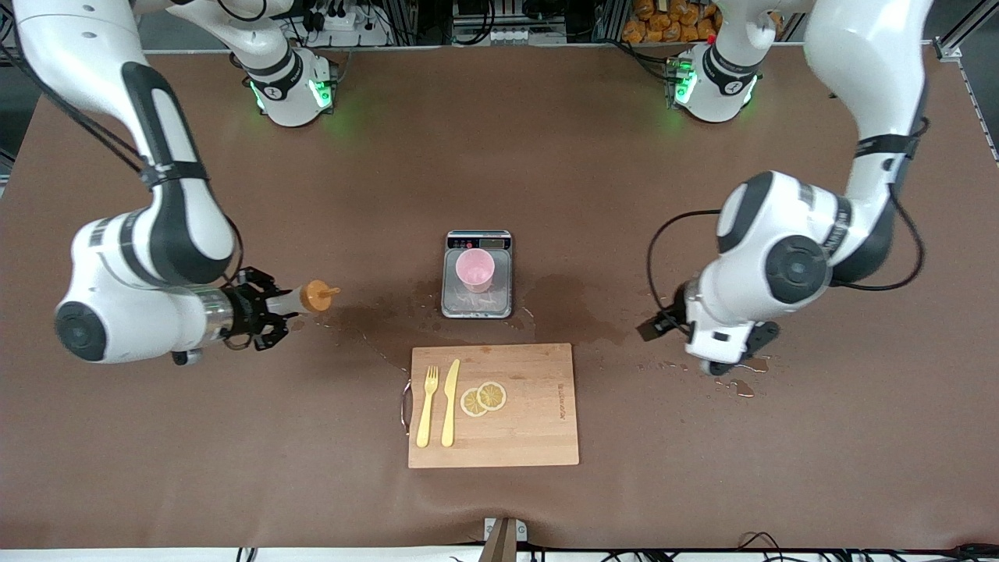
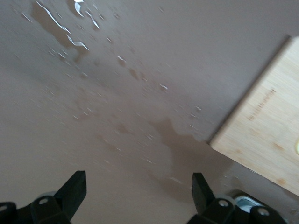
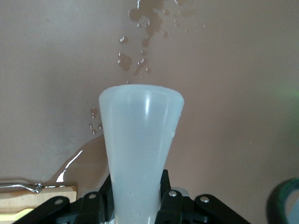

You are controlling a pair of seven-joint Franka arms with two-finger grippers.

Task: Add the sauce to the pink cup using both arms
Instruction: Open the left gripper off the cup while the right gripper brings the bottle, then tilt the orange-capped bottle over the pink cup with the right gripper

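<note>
Puddles [image 1: 546, 293] stain brown table [image 1: 546, 156] around scale [image 1: 477, 273].

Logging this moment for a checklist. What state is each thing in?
sauce bottle: held sideways in the right gripper, orange cap on, nozzle toward the scale.
pink cup: upright on the scale, no sauce visible inside.
left gripper: fingers open, holding nothing, low over wet table.
lemon slices: cut, overlapping on the cutting board.
fork and knife: lying side by side on the board.

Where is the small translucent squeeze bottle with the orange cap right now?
The translucent squeeze bottle is held sideways in the right gripper, above the brown table toward the right arm's end, nozzle pointing toward the steel scale.
</note>
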